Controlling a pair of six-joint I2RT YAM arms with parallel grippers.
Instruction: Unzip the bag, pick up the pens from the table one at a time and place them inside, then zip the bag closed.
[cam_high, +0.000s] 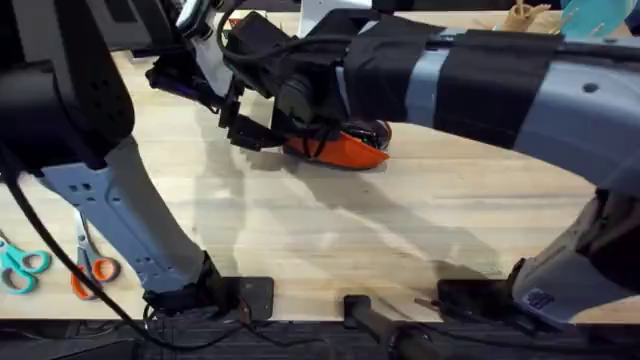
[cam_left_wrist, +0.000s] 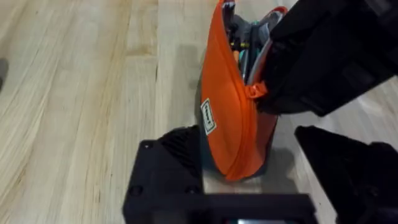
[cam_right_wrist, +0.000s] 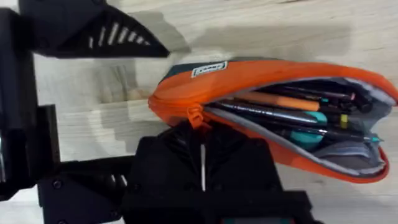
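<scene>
While the bag (cam_right_wrist: 273, 118) lies with its zipper gaping, you can see pens (cam_right_wrist: 292, 115) packed inside against the grey lining, dark, orange and teal barrels together. In the overhead view the bag (cam_high: 345, 148) sits upper centre of the frame on the bench (cam_high: 400, 220), half hidden under both arms. Your right pincer (cam_right_wrist: 202, 134) is pressed together on the orange zipper pull (cam_right_wrist: 194, 116) at the bag's closed end. Your left pincer (cam_left_wrist: 249, 168) is spread, its fingers (cam_left_wrist: 171, 165) either side of the bag's lower end. Two pairs of scissors (cam_high: 60, 262) lie at the lower left.
</scene>
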